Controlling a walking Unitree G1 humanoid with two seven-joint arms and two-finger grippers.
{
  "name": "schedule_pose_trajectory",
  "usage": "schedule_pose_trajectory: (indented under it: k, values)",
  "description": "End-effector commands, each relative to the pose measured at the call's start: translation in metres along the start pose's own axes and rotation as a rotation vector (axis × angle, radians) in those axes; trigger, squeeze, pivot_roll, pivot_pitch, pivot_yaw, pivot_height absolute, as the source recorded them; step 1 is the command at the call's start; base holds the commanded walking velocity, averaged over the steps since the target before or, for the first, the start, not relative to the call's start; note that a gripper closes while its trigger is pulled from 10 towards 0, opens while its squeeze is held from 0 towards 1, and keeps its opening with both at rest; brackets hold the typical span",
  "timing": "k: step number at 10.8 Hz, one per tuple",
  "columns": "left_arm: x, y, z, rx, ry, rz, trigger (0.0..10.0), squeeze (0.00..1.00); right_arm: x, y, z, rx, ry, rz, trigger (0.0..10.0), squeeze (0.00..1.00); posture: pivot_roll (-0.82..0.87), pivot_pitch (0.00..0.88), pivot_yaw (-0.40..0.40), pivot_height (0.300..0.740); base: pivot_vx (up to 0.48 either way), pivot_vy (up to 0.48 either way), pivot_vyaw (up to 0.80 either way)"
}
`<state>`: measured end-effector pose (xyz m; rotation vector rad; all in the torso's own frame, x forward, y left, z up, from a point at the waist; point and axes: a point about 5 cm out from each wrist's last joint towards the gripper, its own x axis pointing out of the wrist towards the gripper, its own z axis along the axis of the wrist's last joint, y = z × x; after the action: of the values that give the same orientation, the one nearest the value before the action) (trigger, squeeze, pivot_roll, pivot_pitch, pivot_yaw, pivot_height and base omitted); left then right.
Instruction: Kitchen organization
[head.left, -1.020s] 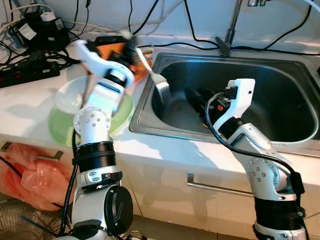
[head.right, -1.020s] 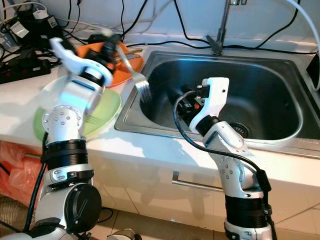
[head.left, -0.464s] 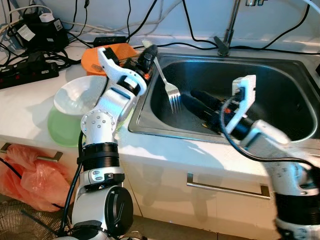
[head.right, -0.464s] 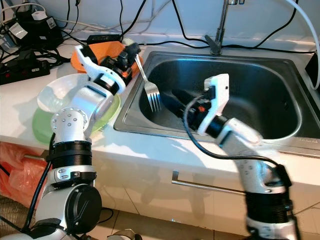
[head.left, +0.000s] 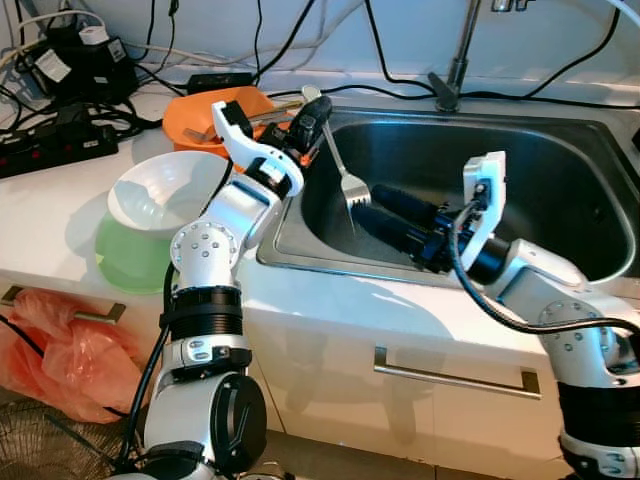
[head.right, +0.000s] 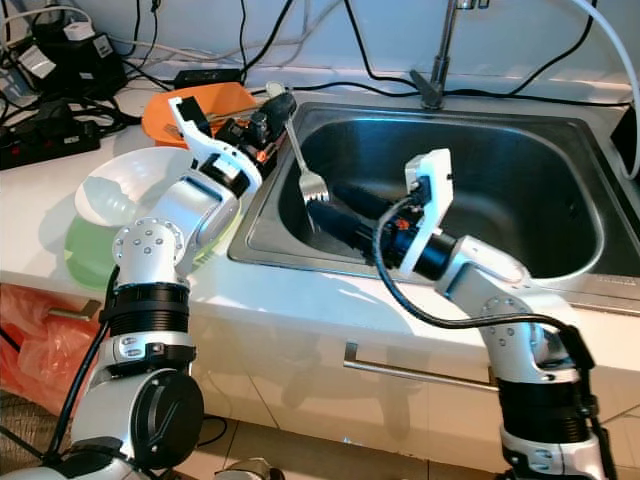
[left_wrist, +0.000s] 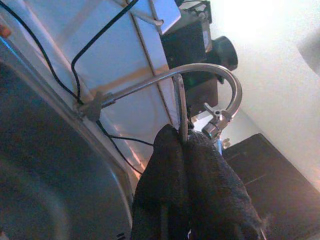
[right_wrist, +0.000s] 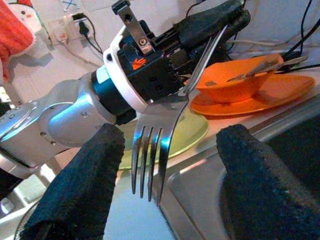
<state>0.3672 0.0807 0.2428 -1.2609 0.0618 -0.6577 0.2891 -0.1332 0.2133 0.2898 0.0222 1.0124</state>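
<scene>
A metal fork (head.left: 350, 183) hangs tines down over the left side of the steel sink (head.left: 560, 170). My left gripper (head.left: 308, 108) is shut on the top of its handle, at the sink's back left corner. In the left wrist view the handle (left_wrist: 182, 112) sticks out from between the closed black fingers (left_wrist: 165, 165). My right gripper (head.left: 370, 207) reaches leftward across the basin and is open. In the right wrist view the fork tines (right_wrist: 147, 160) hang between its two spread fingers (right_wrist: 92, 185), touching neither.
A faucet (head.left: 455, 70) stands behind the sink. On the counter to the left are an orange bowl on an orange plate (head.left: 200, 112), a white bowl (head.left: 160, 190) on a green plate (head.left: 125, 265), and power strips with cables (head.left: 60, 140). An orange bag (head.left: 50, 350) hangs from a cabinet handle.
My left gripper has swung the fork right, from the sink's left rim out over the basin. My right gripper has reached left, its fingers now either side of the tines.
</scene>
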Motion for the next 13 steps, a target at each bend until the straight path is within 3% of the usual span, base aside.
schedule_pose_trajectory:
  k: [1, 2, 3, 4, 9, 13]
  values:
    - [0.003, -0.001, -0.019, -0.067, 0.037, -0.037, 0.0, 0.0, 0.003, 0.004, 0.002, -0.001, 0.006, 0.043, 10.0, 1.0, 0.12, 0.039, 0.094, 0.74, 0.0, 0.0, 0.0]
    - [0.004, -0.004, -0.02, -0.073, 0.047, -0.06, 0.0, 0.0, 0.004, 0.005, 0.0, 0.005, 0.014, 0.051, 10.0, 1.0, 0.12, 0.038, 0.093, 0.74, 0.0, 0.0, 0.0]
    - [0.004, -0.007, -0.023, -0.081, 0.06, -0.083, 0.0, 0.0, 0.007, 0.006, -0.004, 0.017, 0.027, 0.074, 10.0, 0.56, 0.12, 0.039, 0.093, 0.74, 0.0, 0.0, 0.0]
    - [0.004, -0.008, -0.025, -0.087, 0.069, -0.096, 0.0, 0.0, 0.009, 0.008, -0.005, 0.025, 0.031, 0.09, 10.0, 0.0, 0.12, 0.039, 0.093, 0.74, 0.0, 0.0, 0.0]
    - [-0.002, -0.007, -0.041, -0.148, 0.166, -0.184, 0.0, 0.0, 0.02, 0.014, -0.009, 0.066, 0.056, 0.178, 10.0, 0.0, 0.12, 0.044, 0.087, 0.74, 0.0, 0.0, 0.0]
    - [-0.012, 0.011, -0.037, -0.145, 0.19, -0.183, 0.0, 0.0, 0.015, 0.011, -0.004, 0.07, 0.08, 0.21, 10.0, 0.0, 0.12, 0.05, 0.081, 0.74, 0.0, 0.0, 0.0]
